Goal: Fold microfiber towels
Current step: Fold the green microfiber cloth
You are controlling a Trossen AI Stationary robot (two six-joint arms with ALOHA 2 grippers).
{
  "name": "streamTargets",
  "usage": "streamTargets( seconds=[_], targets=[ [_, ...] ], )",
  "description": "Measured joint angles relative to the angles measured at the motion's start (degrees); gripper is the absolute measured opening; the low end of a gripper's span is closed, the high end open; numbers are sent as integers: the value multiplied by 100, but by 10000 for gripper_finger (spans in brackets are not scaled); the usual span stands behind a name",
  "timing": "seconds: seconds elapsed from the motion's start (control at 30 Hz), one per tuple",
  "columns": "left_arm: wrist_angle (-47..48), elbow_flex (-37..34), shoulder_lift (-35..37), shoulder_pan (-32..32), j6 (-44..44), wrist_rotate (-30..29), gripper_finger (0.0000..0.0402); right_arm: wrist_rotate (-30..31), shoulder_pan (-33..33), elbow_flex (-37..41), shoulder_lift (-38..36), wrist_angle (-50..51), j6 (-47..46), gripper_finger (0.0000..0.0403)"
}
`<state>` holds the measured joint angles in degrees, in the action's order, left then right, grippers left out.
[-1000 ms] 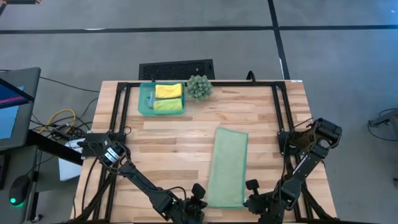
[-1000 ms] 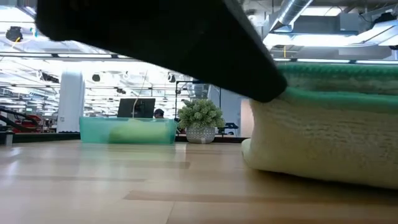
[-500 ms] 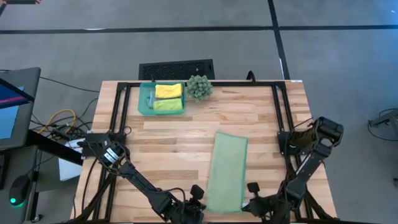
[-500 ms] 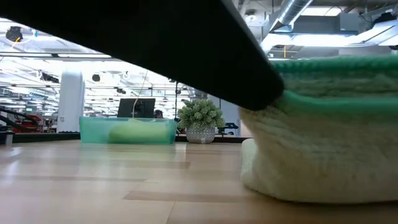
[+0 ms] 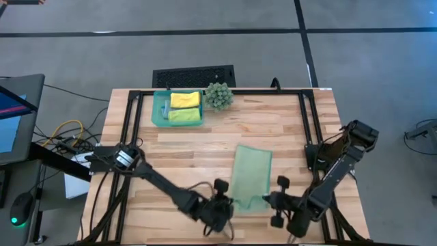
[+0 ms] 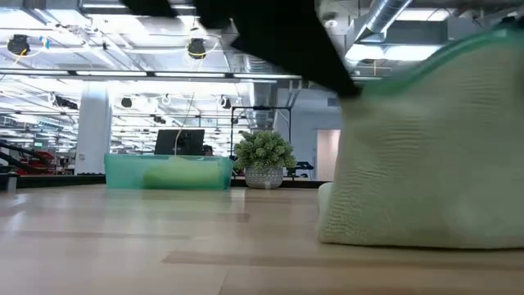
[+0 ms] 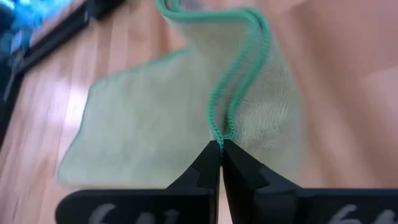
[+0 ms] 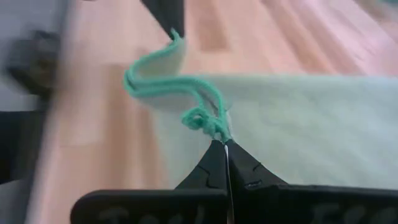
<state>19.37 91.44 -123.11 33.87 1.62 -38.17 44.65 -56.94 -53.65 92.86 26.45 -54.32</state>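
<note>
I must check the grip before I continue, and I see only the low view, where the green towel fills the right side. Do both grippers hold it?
Observer: Yes. The left gripper is shut on the hem of the pale green towel, as its wrist view shows.
Operator: And the right one?
Observer: The right gripper is shut on the hem at the other near corner.
Operator: Is the whole towel off the table?
Observer: No. From above, only the near edge is lifted; the far part lies flat on the table.
Operator: What is in the tray?
Observer: From above, the teal tray holds a yellow towel and a lime green towel, both folded.
</note>
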Motion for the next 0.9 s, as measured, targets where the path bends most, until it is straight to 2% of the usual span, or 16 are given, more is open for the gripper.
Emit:
streamTargets(
  seconds=[0.13,0.37,0.47,0.77,0.9],
  targets=[
    [-35,-284,-4,-434,83,442,0,-69,322,57,99,700,-644,4],
    [-329,-624,260,-736,90,542,0,-111,750,122,77,1309,-777,4],
    [-345,-627,397,-835,106,463,0,-355,881,126,77,1651,-1024,4],
    [-360,-630,525,-1278,127,336,0,-567,668,127,-78,2901,-2453,4],
    [-364,-545,608,-1438,-269,283,0,-459,609,125,-389,3332,-2576,4]
  ],
)
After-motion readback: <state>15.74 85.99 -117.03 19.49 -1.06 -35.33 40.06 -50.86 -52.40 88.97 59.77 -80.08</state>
